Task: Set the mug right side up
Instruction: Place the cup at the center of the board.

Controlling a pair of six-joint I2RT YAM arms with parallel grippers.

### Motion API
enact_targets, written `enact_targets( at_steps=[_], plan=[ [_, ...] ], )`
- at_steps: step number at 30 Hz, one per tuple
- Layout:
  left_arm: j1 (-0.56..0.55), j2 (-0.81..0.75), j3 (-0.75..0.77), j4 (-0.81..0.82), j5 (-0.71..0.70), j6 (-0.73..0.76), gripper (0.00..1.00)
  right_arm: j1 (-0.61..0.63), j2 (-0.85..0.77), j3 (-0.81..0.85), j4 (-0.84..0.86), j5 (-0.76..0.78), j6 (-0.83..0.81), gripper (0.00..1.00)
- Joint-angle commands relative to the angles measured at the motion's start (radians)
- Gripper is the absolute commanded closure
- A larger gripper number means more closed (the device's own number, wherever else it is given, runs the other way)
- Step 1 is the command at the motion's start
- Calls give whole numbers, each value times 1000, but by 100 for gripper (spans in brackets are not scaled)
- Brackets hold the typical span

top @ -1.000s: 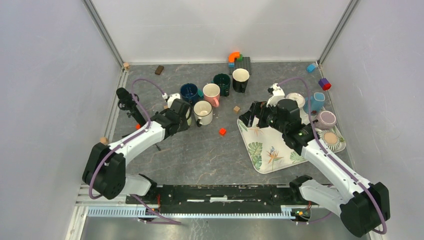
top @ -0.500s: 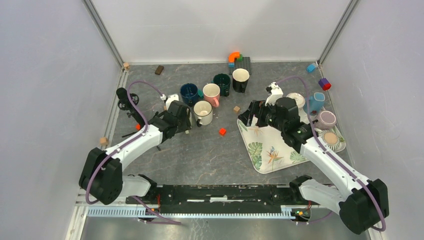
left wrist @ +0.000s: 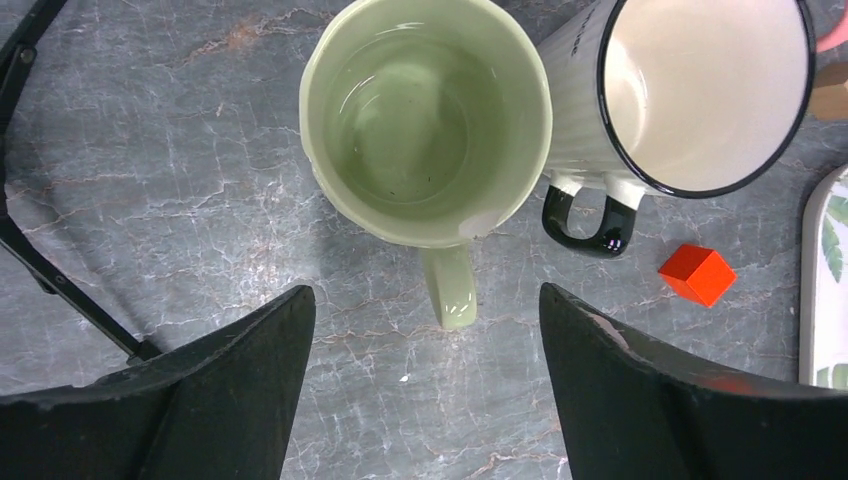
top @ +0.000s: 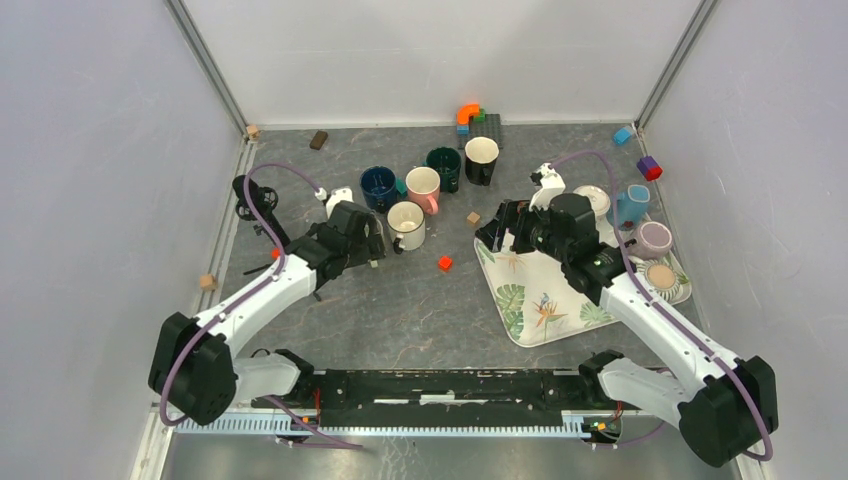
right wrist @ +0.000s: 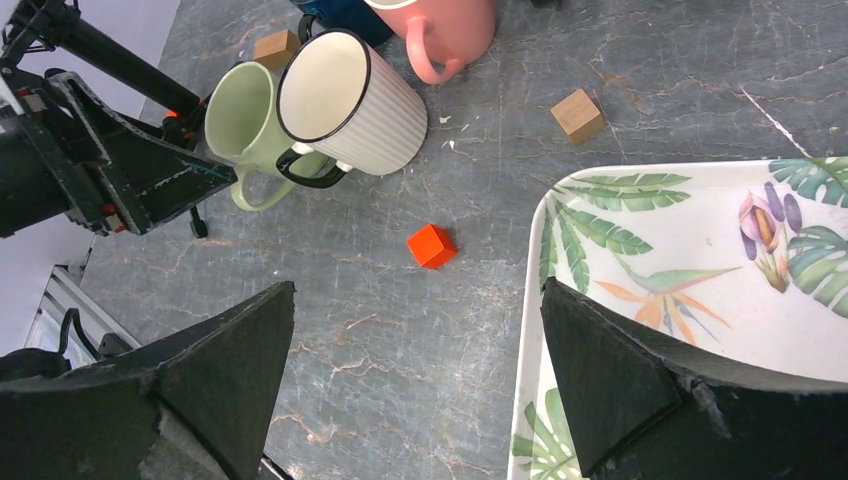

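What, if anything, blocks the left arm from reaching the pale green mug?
Probably nothing. The left gripper hangs open just above the pale green mug, whose handle points toward the open jaws. The white mug, close against its side, could crowd one finger.

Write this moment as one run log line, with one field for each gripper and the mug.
left gripper: open, over green mug | green mug: upright, not gripped | right gripper: open, empty
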Motion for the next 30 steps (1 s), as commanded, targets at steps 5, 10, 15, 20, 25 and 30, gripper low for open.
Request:
enact_targets(
  at_steps=[5,10,15,20,25,30],
  plan=[
    [6,-53,83,-49,14,75,5,10,12,54,13,29,-10,2],
    [5,-82,100,-71,25,91,1,12,18,61,4,44,-11,2],
    [6,-110,110,-82,46,108,0,15,13,74,-28,80,-20,2],
    [5,-127,130,-98,75,117,0,14,8,78,-55,109,-22,2],
    [6,-160,179,-121,139,153,0,15,6,103,-117,200,-26,2],
    [5,-168,241,-134,280,197,0,15,12,146,-241,399,-6,2]
  ],
)
